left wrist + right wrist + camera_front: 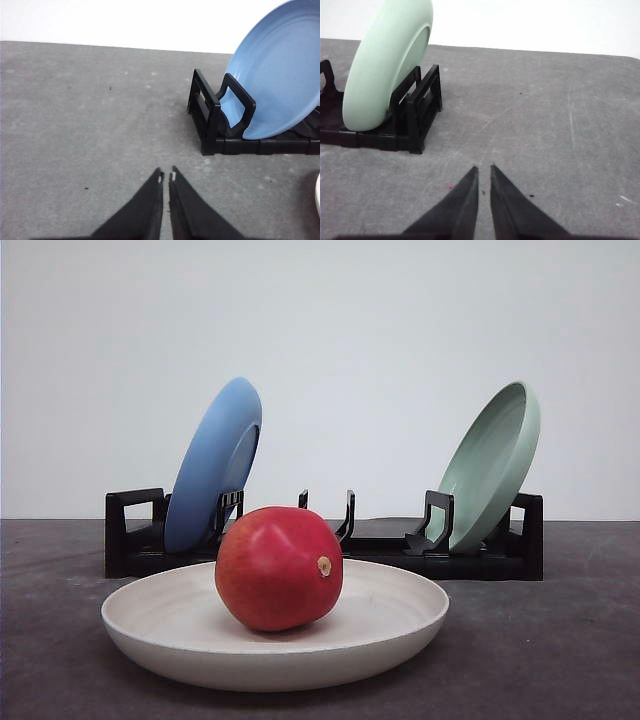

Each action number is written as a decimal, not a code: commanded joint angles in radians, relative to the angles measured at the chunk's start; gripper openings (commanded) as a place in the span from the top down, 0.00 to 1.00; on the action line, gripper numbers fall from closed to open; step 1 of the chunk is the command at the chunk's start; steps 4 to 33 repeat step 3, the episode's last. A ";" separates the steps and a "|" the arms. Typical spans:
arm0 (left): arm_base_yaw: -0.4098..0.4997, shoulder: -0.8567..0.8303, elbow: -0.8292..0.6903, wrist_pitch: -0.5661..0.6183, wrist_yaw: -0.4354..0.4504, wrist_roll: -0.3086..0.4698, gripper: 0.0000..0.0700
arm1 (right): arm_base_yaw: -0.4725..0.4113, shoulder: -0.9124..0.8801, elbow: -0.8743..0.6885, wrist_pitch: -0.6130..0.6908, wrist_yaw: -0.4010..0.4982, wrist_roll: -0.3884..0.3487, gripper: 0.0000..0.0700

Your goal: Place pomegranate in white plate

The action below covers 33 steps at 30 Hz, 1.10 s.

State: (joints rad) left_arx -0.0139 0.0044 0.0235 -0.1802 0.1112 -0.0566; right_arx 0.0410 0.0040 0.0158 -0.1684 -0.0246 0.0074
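The glossy red pomegranate (278, 567) rests inside the white plate (395, 615) at the front middle of the table, its tan stem nub facing right. A sliver of the plate's rim (317, 194) shows in the left wrist view. My left gripper (166, 176) hovers over bare grey table to the left of the rack, its fingers nearly touching and holding nothing. Over the table to the right of the rack, my right gripper (484, 170) is likewise shut and empty. Neither gripper touches the fruit or the plate.
Behind the white plate stands a black dish rack (380, 545). A blue plate (212, 465) leans in its left end and a pale green plate (492, 465) in its right end. The blue plate (280, 75) and green plate (385, 65) also appear in the wrist views.
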 commanded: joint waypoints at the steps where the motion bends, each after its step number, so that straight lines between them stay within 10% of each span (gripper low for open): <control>1: 0.000 0.000 -0.011 0.000 0.001 -0.008 1.00 | 0.001 0.000 -0.005 0.011 0.000 0.011 0.94; 33: 0.000 0.000 -0.011 0.000 0.001 -0.008 1.00 | 0.001 0.000 -0.005 0.011 0.000 0.011 0.94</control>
